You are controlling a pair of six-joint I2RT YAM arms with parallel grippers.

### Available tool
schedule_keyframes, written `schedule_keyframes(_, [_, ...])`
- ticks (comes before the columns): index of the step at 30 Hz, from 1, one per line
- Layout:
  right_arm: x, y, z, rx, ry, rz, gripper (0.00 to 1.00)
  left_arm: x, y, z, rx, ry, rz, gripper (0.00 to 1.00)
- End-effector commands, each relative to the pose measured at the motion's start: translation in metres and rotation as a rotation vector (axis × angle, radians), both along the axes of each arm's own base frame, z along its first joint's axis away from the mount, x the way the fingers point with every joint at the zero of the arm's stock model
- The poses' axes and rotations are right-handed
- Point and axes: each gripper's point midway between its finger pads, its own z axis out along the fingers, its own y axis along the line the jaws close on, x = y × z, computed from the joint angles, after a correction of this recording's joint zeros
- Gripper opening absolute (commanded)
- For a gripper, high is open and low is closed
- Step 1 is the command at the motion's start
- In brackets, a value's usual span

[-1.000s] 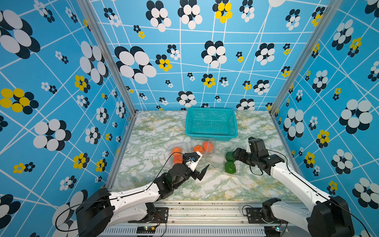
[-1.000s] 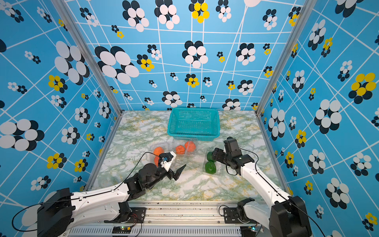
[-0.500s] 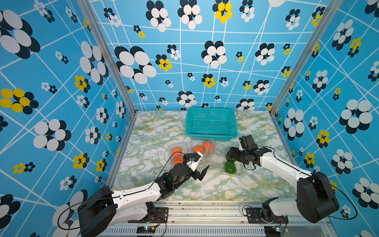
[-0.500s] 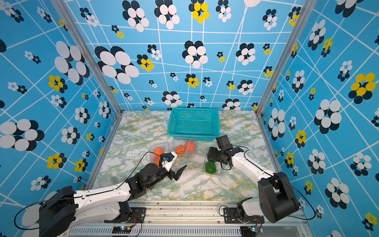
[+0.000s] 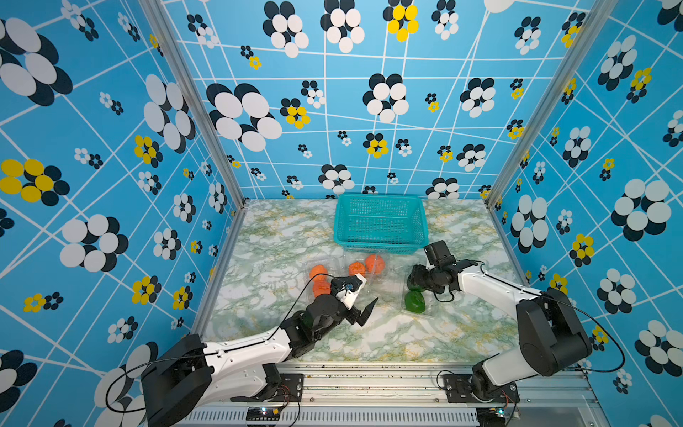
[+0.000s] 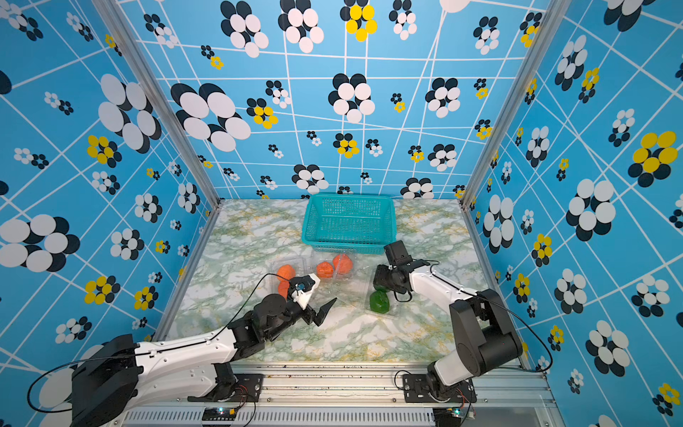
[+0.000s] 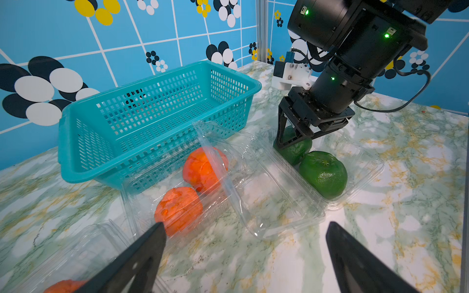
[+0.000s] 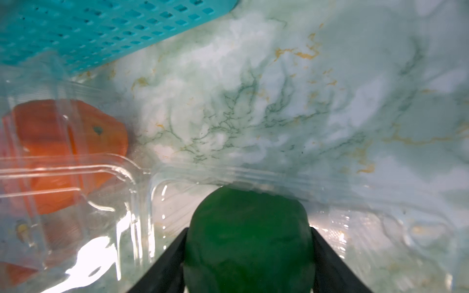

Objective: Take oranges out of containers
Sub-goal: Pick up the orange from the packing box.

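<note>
Marbled tabletop (image 5: 266, 236), teal mesh basket (image 5: 379, 195) at the far side. Three clear containers sit in a row just in front of the basket. Left-side container (image 7: 83, 243): two oranges (image 5: 318, 271) inside, one partly hidden under the left arm's wrist camera in both top views. Middle container (image 7: 134, 200): two more oranges side by side; glare on the plastic, so I cannot tell whether its lid is latched. Right-side container (image 7: 269, 203): lying open, lid tilted up toward the middle one, two green fruits in its tray. Right gripper (image 7: 291, 143) reaches down into that tray, fingers pressed against both sides of the far green fruit (image 8: 248, 241); I cannot tell whether it is lifted off the tray. Near green fruit (image 7: 323, 173) sits beside it, free. Left gripper (image 7: 245, 225): jaws wide apart, holding nothing, well above the tabletop just in front of the middle container. All four oranges are inside containers.
</note>
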Motion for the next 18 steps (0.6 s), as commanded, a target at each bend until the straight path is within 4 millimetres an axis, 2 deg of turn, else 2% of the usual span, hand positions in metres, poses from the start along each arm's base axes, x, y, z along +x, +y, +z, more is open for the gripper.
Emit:
schedule_keyframes(1, [0.000, 0.000, 0.003, -0.014, -0.002, 0.000, 0.59, 0.004, 0.001, -0.002, 0.002, 0.012, 0.015, 1.00])
schedule_keyframes(7, [-0.004, -0.002, 0.012, 0.005, -0.036, -0.019, 0.54, 0.006, -0.001, -0.006, 0.024, 0.026, 0.019, 0.99])
schedule_keyframes(11, [-0.003, 0.000, 0.028, 0.042, -0.077, -0.029, 0.52, 0.006, -0.002, -0.007, 0.023, 0.029, 0.016, 1.00])
schedule_keyframes(18, [0.008, 0.010, 0.078, 0.132, -0.200, -0.025, 0.51, 0.006, -0.001, -0.007, 0.021, 0.026, 0.016, 0.99])
